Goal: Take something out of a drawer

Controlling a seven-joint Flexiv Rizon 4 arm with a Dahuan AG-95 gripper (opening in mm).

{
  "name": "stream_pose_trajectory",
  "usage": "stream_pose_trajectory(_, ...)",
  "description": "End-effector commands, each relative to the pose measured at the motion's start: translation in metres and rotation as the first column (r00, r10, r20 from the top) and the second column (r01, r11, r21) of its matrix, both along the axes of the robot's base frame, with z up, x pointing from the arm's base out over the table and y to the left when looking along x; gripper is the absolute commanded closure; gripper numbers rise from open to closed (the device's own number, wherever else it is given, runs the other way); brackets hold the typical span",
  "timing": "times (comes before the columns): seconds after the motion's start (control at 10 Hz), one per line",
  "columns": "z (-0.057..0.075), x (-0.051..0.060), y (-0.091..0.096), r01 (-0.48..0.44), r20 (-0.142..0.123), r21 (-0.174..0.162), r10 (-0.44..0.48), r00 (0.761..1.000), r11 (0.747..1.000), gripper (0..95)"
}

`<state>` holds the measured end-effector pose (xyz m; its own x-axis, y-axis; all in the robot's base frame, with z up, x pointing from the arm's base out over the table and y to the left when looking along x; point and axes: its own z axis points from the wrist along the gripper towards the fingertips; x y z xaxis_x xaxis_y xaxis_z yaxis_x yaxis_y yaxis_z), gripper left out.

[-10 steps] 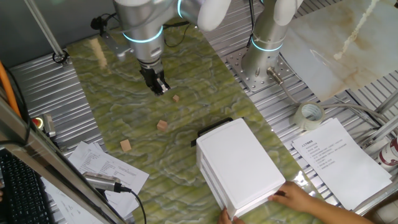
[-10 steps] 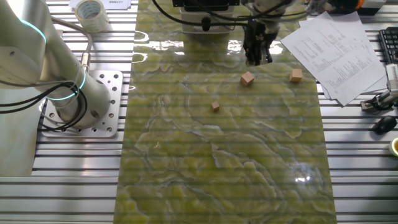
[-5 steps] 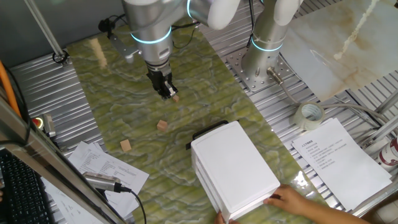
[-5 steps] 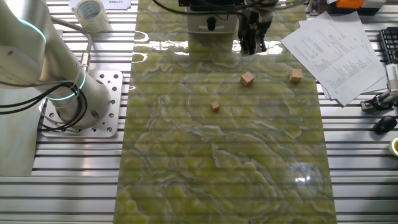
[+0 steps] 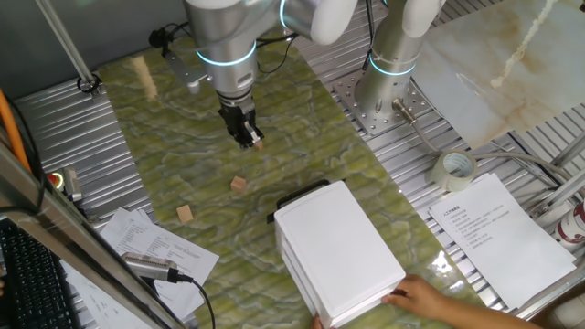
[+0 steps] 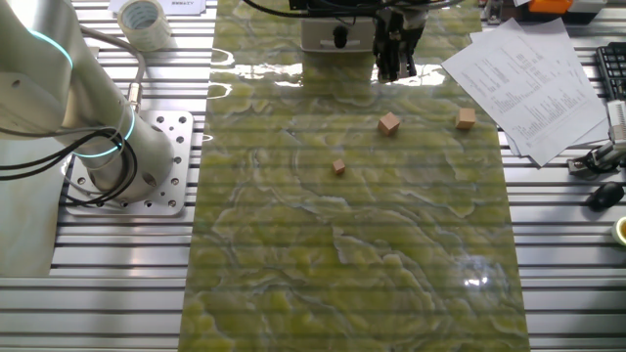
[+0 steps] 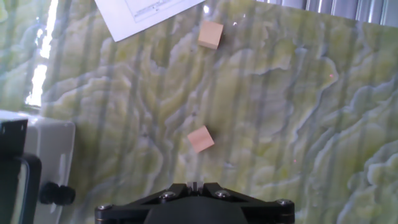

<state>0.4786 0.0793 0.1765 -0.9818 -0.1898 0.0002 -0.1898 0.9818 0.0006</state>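
Note:
The white cabinet point(image 5: 340, 254) stands on the green mat. Its top drawer shows only as a front with a black handle point(image 5: 302, 195), and its inside is hidden. It also shows in the other fixed view point(image 6: 321, 39) and at the left of the hand view point(image 7: 43, 149). Three light-brown wooden cubes lie on the mat outside the drawer: a small one point(image 5: 258, 143), a middle one point(image 5: 239, 184) and one near the papers point(image 5: 186, 214). My gripper point(image 5: 245, 137) hangs shut and empty above the mat, near the cubes. The middle cube point(image 7: 201, 139) lies just ahead of my fingertips.
A person's hand point(image 5: 428, 297) holds the cabinet's near right corner. Printed papers point(image 5: 151, 245) lie left of the mat and more papers point(image 5: 498, 228) at the right. A tape roll point(image 5: 454, 170) and the arm's base point(image 5: 388, 91) stand to the right.
The person's hand has pushed the cabinet leftward along the mat, towards my gripper. My gripper has moved towards the cabinet and stays shut. The cubes have not moved.

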Motion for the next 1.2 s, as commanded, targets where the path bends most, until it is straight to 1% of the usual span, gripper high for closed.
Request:
stream_pose_trajectory(0.1, 0.0, 0.0, 0.0, 0.007, -0.008, -0.005, -0.007, 1.0, 1.0, 95.0)
stream_pose_trajectory(0.2, 0.0, 0.0, 0.0, -0.001, -0.008, -0.02, 0.0, 1.0, 1.0, 95.0)
stream_pose_trajectory(0.3, 0.0, 0.0, 0.0, -0.023, -0.003, -0.019, 0.023, 1.0, 1.0, 95.0)
stream_pose_trajectory(0.4, 0.0, 0.0, 0.0, -0.022, 0.001, -0.006, 0.022, 1.0, 1.0, 95.0)
stream_pose_trajectory(0.5, 0.001, 0.0, 0.002, -0.01, -0.004, 0.006, 0.01, 1.0, 1.0, 95.0)
stream_pose_trajectory(0.6, 0.004, -0.002, 0.01, -0.018, -0.012, 0.001, 0.018, 1.0, 1.0, 95.0)
stream_pose_trajectory(0.7, 0.007, -0.004, 0.019, -0.033, -0.011, 0.003, 0.033, 0.999, 0.999, 95.0)
stream_pose_trajectory(0.8, 0.009, -0.008, 0.032, -0.025, -0.006, 0.017, 0.025, 1.0, 1.0, 95.0)
stream_pose_trajectory(0.9, 0.01, -0.011, 0.042, -0.012, -0.006, 0.024, 0.012, 1.0, 1.0, 95.0)
stream_pose_trajectory(1.0, 0.01, -0.012, 0.05, -0.002, -0.005, 0.024, 0.002, 1.0, 1.0, 95.0)
stream_pose_trajectory(1.1, 0.009, -0.013, 0.064, 0.01, -0.002, 0.022, -0.01, 1.0, 1.0, 76.0)
stream_pose_trajectory(1.2, 0.009, -0.015, 0.074, 0.023, 0.002, 0.041, -0.023, 1.0, 0.999, 76.0)
